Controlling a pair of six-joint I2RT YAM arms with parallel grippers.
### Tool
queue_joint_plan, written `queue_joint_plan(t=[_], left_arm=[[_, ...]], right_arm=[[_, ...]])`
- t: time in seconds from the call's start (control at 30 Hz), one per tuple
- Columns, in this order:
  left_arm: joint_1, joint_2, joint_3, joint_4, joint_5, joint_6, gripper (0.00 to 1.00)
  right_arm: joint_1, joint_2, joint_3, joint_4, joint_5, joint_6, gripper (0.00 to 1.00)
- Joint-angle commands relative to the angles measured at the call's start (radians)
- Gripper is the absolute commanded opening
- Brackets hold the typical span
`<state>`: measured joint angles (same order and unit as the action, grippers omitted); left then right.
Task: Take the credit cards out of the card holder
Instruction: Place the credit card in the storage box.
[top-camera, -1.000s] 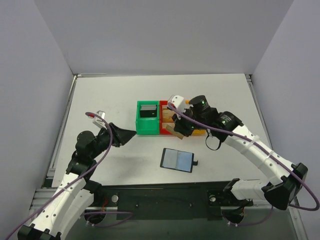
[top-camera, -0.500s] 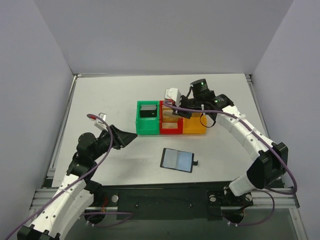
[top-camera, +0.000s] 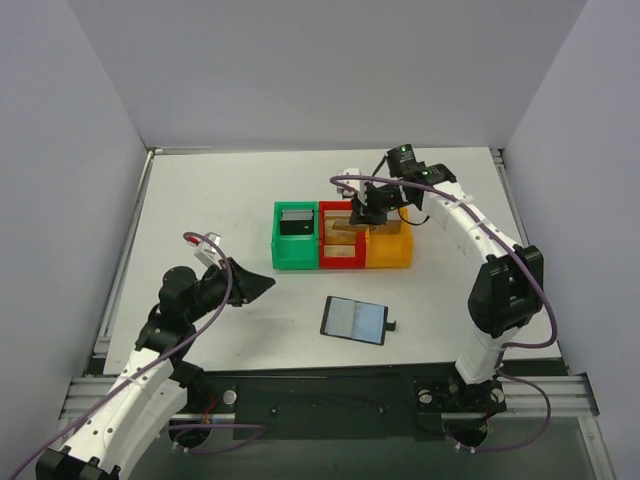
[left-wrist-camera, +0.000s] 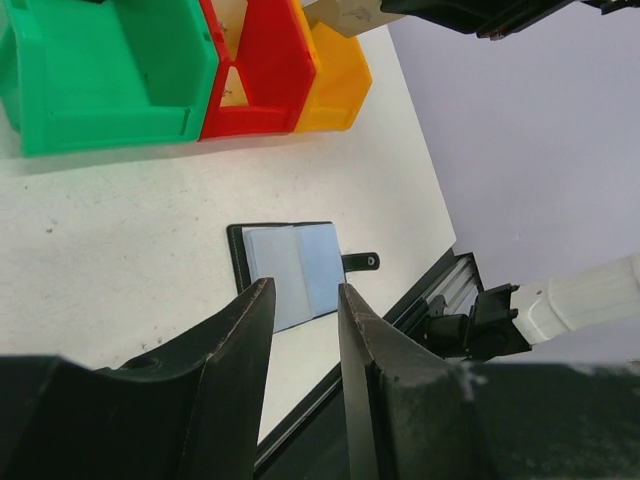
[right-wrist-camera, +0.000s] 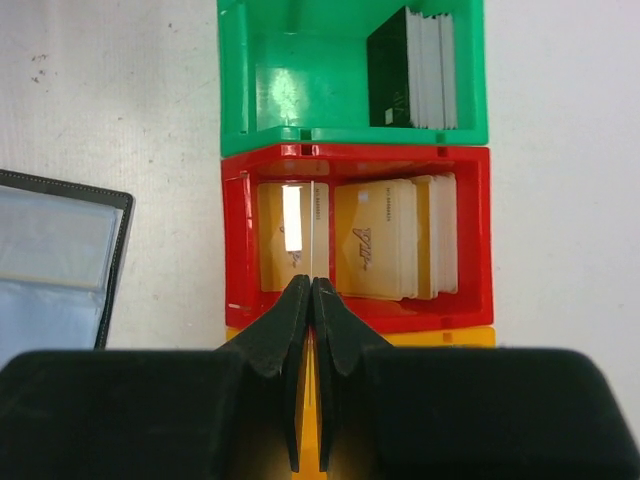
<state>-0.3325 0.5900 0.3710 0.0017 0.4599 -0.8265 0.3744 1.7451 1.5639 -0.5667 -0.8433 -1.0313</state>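
At the near edge of the white table (top-camera: 220, 200), on the left side, the left gripper (left-wrist-camera: 302, 295) is held well up with its jaws partly apart and nothing between them; it points toward the middle of the table.

Just beyond, near the front and about midway between the two arms, the card holder (top-camera: 353, 320) lies opened flat, two pale blue-grey panels up, black edge all round, its small side tab (left-wrist-camera: 360, 261) sticking out to the right; whether any cards remain in its sleeves cannot be told.

It looks thin, light and limp at the fold, with slick sleeves; it would likely slide if pushed. The black edge or the tab seems the best place to pinch it.

Farther back stand three bins touching in a row: green bin (top-camera: 297, 260), red bin (top-camera: 342, 262), orange bin (top-camera: 390, 260); a dark and white card stack (right-wrist-camera: 410, 70) stands in the green one, and beige cards (right-wrist-camera: 385, 240) in the red.

Above the red and orange bins, the right gripper (right-wrist-camera: 312, 285) is pressed together on a beige card (left-wrist-camera: 345, 14) held edge-up.
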Motion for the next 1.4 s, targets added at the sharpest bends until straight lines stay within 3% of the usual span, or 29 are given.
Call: queue_joint_plan(t=[0.0,0.63,1.37], left_arm=[[-0.002,0.005,-0.009,0.007,0.003,0.023,0.41],[-0.01,0.016,-0.014,0.008,-0.007,0.027,0.39],[-0.01,0.027,-0.006,0.0,-0.017,0.046,0.39]], right_arm=[[0.032,0.03,-0.027,-0.036,-0.053,-0.084,0.0],[0.05,0.188,-0.025,0.114,0.052,-0.029,0.0],[0.081,0.306,0.008,0.168,0.131,0.005,0.0]])
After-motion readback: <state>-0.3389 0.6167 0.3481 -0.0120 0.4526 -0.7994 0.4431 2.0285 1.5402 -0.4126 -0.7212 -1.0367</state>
